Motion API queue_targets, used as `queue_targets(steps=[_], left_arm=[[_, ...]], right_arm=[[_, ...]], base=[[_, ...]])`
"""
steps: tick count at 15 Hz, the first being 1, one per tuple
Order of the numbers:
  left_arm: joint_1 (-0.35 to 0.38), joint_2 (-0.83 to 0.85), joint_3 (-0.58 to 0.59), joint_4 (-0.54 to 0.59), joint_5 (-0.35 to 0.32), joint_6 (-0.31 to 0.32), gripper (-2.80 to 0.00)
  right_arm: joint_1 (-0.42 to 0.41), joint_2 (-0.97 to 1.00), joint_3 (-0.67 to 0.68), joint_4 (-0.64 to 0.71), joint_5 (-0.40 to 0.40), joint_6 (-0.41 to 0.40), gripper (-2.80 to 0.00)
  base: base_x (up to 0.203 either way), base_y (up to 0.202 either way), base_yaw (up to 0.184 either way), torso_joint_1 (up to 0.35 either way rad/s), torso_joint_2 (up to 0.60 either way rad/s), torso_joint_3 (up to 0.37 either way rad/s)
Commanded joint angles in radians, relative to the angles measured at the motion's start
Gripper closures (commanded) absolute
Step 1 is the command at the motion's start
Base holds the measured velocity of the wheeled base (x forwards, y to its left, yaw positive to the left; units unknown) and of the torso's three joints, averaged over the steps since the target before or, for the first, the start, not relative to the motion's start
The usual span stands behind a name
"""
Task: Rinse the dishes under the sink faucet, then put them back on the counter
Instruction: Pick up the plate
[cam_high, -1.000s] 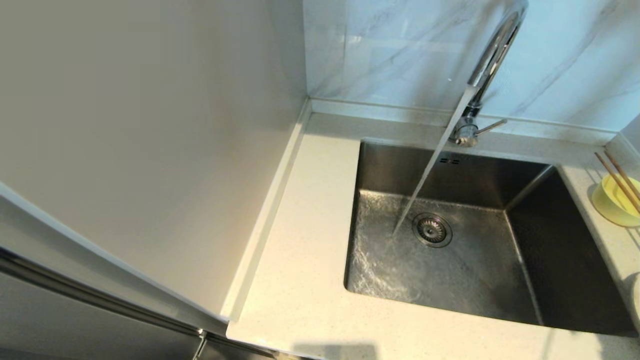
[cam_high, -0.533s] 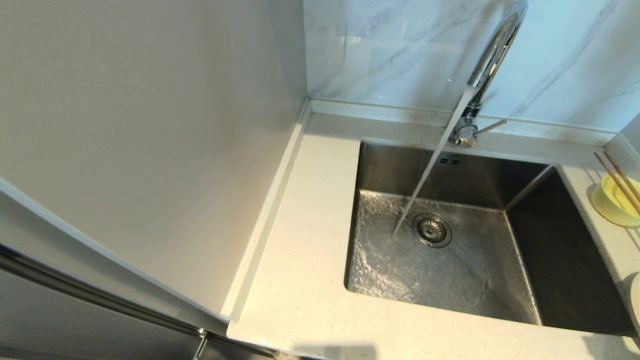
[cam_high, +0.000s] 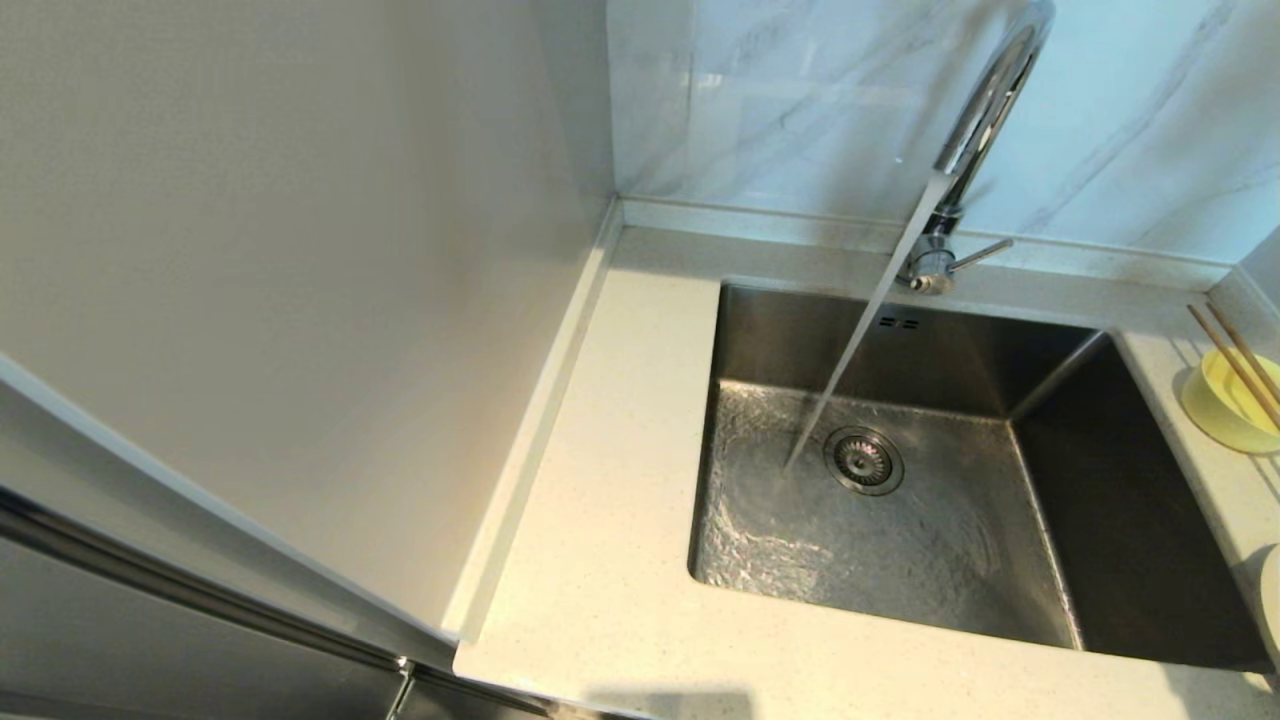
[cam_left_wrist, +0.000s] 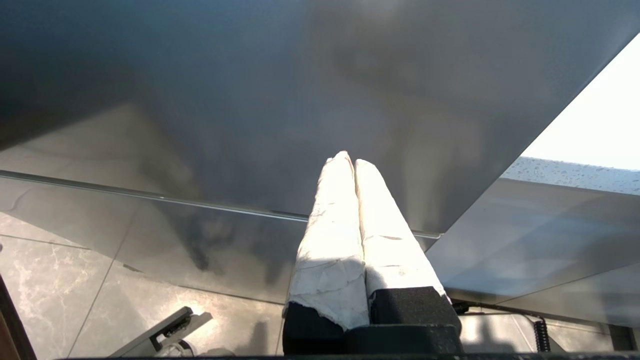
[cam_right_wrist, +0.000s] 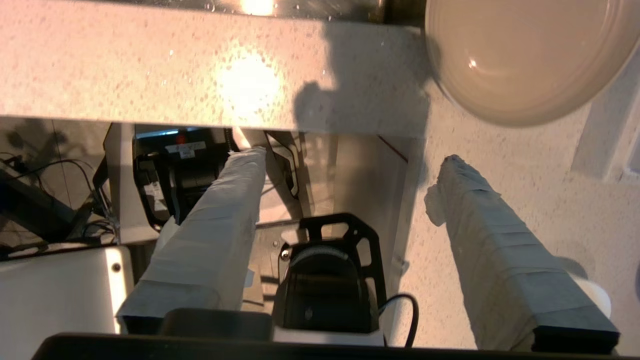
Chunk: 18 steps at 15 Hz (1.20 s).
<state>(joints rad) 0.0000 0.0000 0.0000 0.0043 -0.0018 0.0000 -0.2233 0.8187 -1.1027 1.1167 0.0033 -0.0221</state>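
The chrome sink faucet runs a stream of water into the steel sink, beside the drain. On the counter at the right stands the pale yellow bowl with the brown chopsticks lying across it. The white dish rests on the counter near the sink's right front corner; only its rim shows in the head view. My right gripper hangs open over the counter's front edge, a little short of the dish, with nothing between its fingers. My left gripper is shut and empty, low by the cabinet front.
A tall pale panel walls off the counter's left side, and the marble wall stands behind the faucet. Below my right gripper are the counter's front edge and the robot's base.
The shadow over the sink's right side has drawn back toward the right. Water keeps running. Bowl, chopsticks and dish rim stay where they were.
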Motion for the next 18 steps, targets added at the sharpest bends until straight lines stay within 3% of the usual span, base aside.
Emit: queue_targets(steps=[1,3,7,14,18], left_arm=[[0.0,0.0,0.0,0.0,0.0,0.0,0.0],[0.0,0.0,0.0,0.0,0.0,0.0,0.0],[0.0,0.0,0.0,0.0,0.0,0.0,0.0],[0.0,0.0,0.0,0.0,0.0,0.0,0.0],[0.0,0.0,0.0,0.0,0.0,0.0,0.0]], right_arm=[[-0.006,0.103,0.018,-0.053,-0.003,-0.002,-2.8],[-0.007,0.157,0.146,-0.273,-0.061,-0.003,-2.8],[-0.008,0.307,0.472,-0.914,-0.236,-0.021,-2.8],[-0.039,0.508,0.475,-1.006,-0.285,-0.03,-2.8],[-0.069,0.572,0.478,-1.04,-0.355,-0.024,-2.8]], base=[[0.0,0.0,0.0,0.0,0.0,0.0],[0.0,0.0,0.0,0.0,0.0,0.0],[0.0,0.0,0.0,0.0,0.0,0.0],[0.0,0.0,0.0,0.0,0.0,0.0],[0.0,0.0,0.0,0.0,0.0,0.0]])
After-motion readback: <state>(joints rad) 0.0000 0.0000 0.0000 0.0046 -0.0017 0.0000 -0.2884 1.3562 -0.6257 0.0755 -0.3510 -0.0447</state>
